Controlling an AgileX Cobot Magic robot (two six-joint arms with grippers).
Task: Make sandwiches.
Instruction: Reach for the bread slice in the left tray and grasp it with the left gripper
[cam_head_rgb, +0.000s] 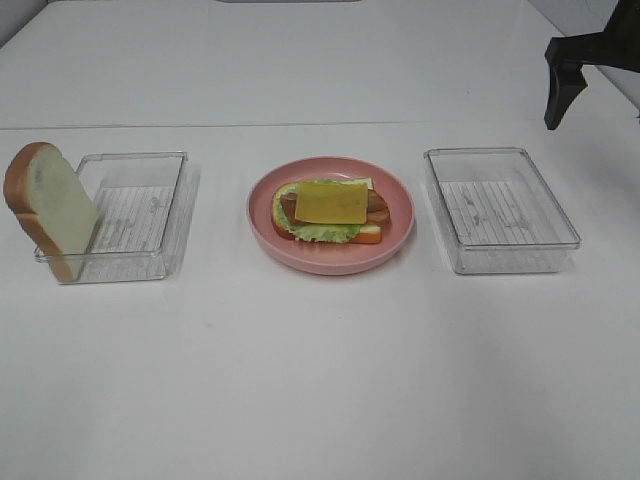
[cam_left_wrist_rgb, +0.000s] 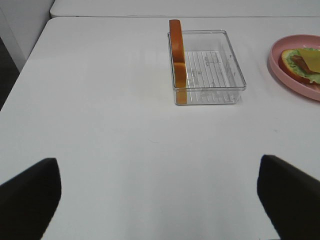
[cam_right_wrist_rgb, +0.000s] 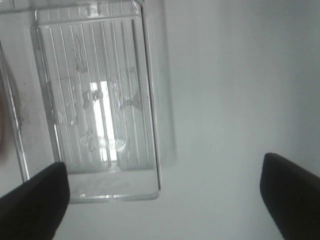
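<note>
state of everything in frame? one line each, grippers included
open sandwich: flat on the plate, cheese on top, no top slice yet
bread slice: on edge, leaning on the left tray's outer rim
pink plate: upright, holding the stack
left tray: upright, nothing lying flat inside
right tray: upright, empty
left gripper: open, holding nothing
right gripper: open, holding nothing

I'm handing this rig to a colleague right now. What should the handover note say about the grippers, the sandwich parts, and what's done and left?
Left gripper: open, empty, over bare table short of the left clear plastic tray.
Right gripper: open, empty, by the right clear plastic tray, which holds nothing.
Done: open sandwich on the round pink plate, with bread, green lettuce, meat and yellow cheese square on top.
Left: the white bread slice with brown crust leaning on the left tray's outer edge still needs placing on top.
</note>
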